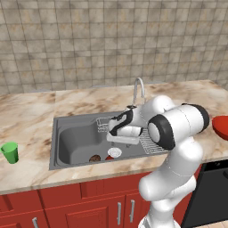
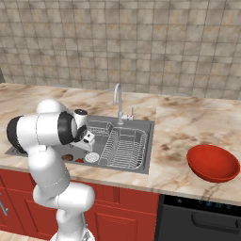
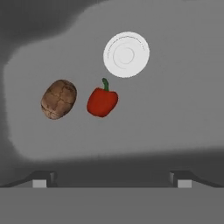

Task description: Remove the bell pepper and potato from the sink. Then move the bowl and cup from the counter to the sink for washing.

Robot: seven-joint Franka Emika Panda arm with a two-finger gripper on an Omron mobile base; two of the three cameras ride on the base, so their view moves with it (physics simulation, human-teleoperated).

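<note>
Grey stainless-steel sink (image 1: 67,138) is where the action is, and the white arm's end effector (image 3: 111,183) hangs over the basin with its jaws spread wide and nothing between them. Looking down from the hand, the small glossy red bell pepper (image 3: 102,101) lies on the basin floor with the mottled brown oval potato (image 3: 58,99) just beside it, apart, and the round white drain (image 3: 126,54) near them.

To do this pick well, I'd centre the hand over the pepper, drop straight down, and close across its body, keeping the nearer finger out of the potato's way.

Out on the marble worktop (image 1: 31,116), the wide shallow red bowl (image 2: 212,162) and the small green tapered cup (image 1: 10,152) wait well apart, on opposite sides of the sink.

Count: one sink, one bowl, one potato, one pepper, one cup.
</note>
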